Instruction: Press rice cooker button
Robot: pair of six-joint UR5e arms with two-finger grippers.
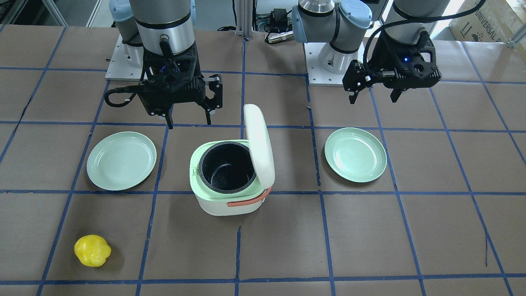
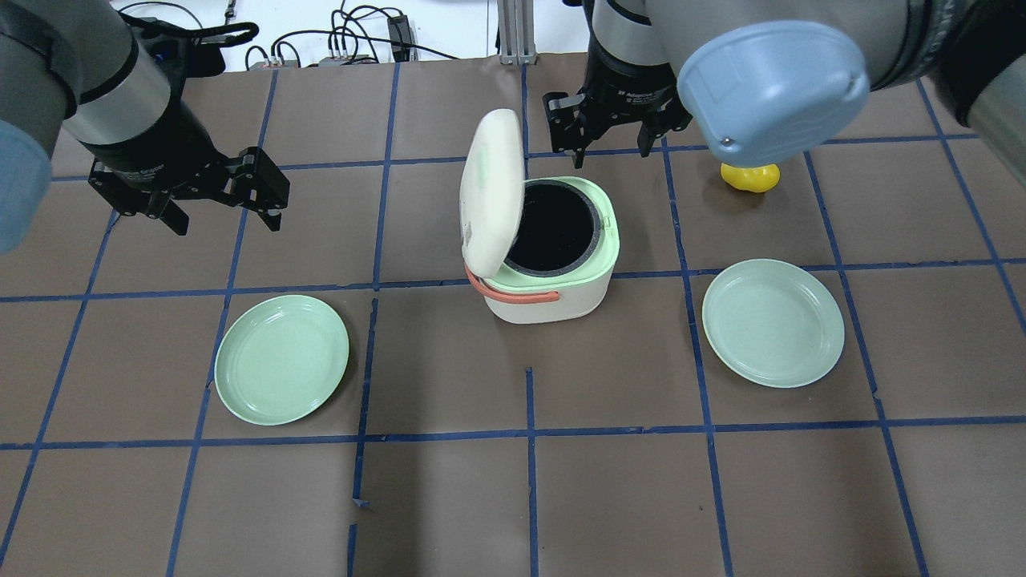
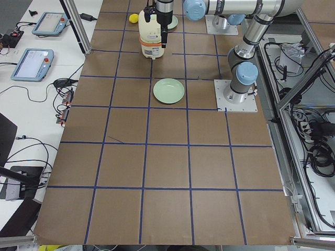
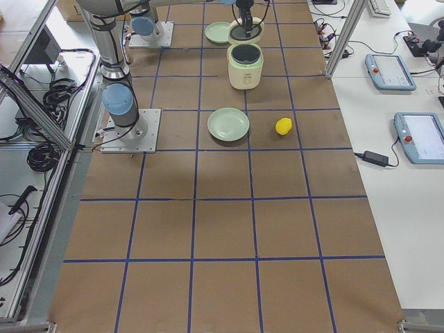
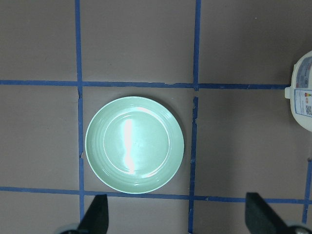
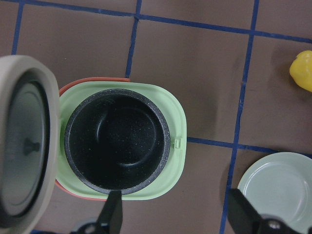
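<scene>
Two grippers to weigh, both w/ jaws spread wide & empty.

Under the right gripper [image 1: 189, 123]: rice cooker [image 1: 226, 197], upright on the table [image 1: 370, 230], lid [image 1: 259, 144] tipped up on its hinge, black pot bare. Seen from the R wrist cam, below the jaws & just ahead of the tips, hinge side off toward one finger. Small tab [image 6: 178, 143] on the green rim, opposite the hinge, close to the midline betw. the two fingers.

Under the left gripper [image 1: 374, 100]: only a green plate [image 5: 134, 145]. From those jaws, cooker well off to the side, just a sliver of lid at the wrist cam's edge.

So nearer by far: R arm. Prob. a straight drop w/ one fingertip onto the tab, if that tab is the button; cannot tell for sure, no other control in view. No real long axis to the cooker, rounded square, so approach angle not critical. W/ lid already up, release perhaps done.
</scene>
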